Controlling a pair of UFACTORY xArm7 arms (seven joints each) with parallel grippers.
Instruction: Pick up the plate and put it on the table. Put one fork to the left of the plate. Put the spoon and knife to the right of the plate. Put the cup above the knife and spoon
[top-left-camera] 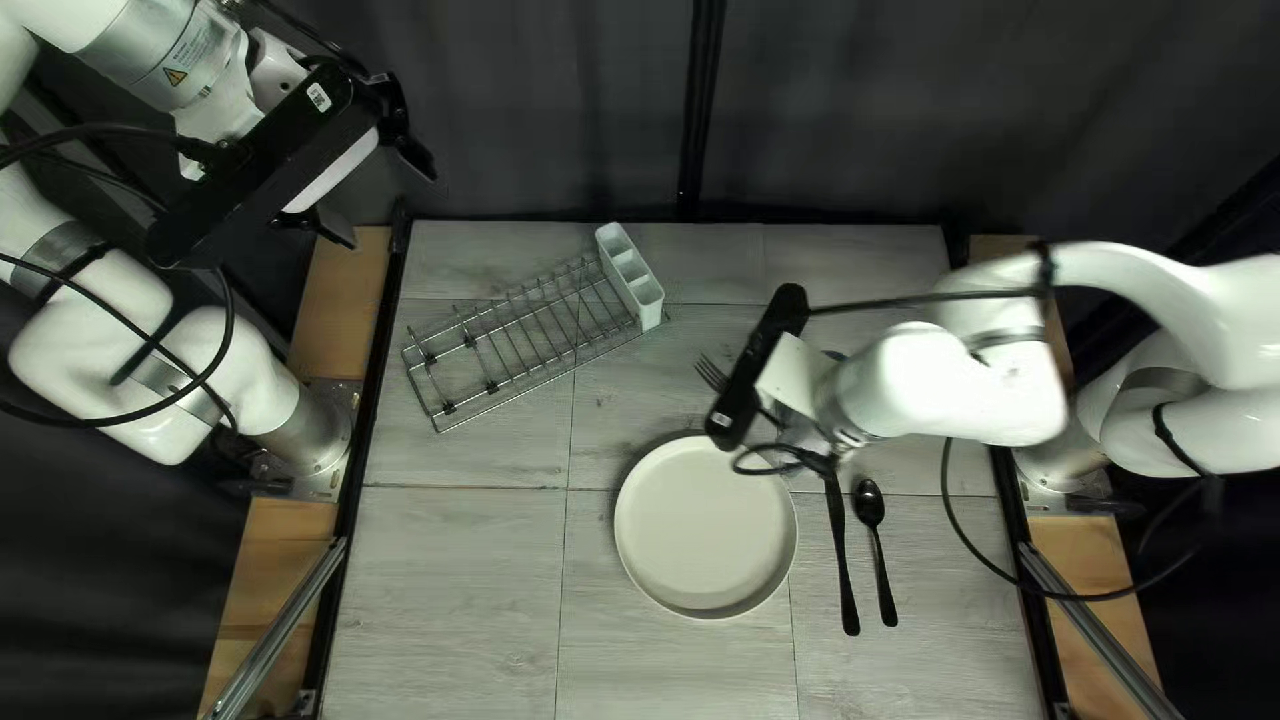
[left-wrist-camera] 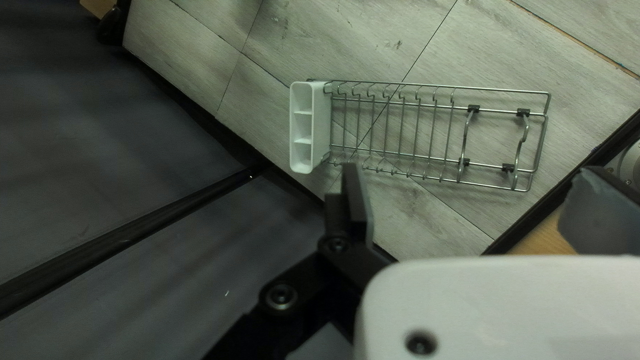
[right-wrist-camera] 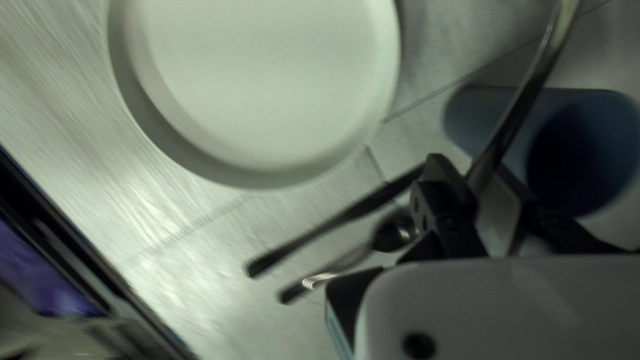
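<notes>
Top left view, with the clock centred on the plate: between ten and eleven, far out, see the left hand (top-left-camera: 387,207), spread wide, holding nothing. Nearer in, find a silver wire rack (top-left-camera: 494,363) with a white plastic caddy (top-left-camera: 630,274). On the grey wood-grain table (top-left-camera: 454,600), a round cream plate (top-left-camera: 704,527). Near twelve, a silver fork (top-left-camera: 711,372), pinched by the right hand (top-left-camera: 758,370). Around one, a blue cup (right-wrist-camera: 480,110). Past three, a slim black-handled knife (top-left-camera: 843,560), then a black spoon (top-left-camera: 870,504).

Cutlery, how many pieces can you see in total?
3. The knife and the spoon lie to the right of the plate in the top left view, and my right gripper holds a fork. My arm could hide more.
</notes>
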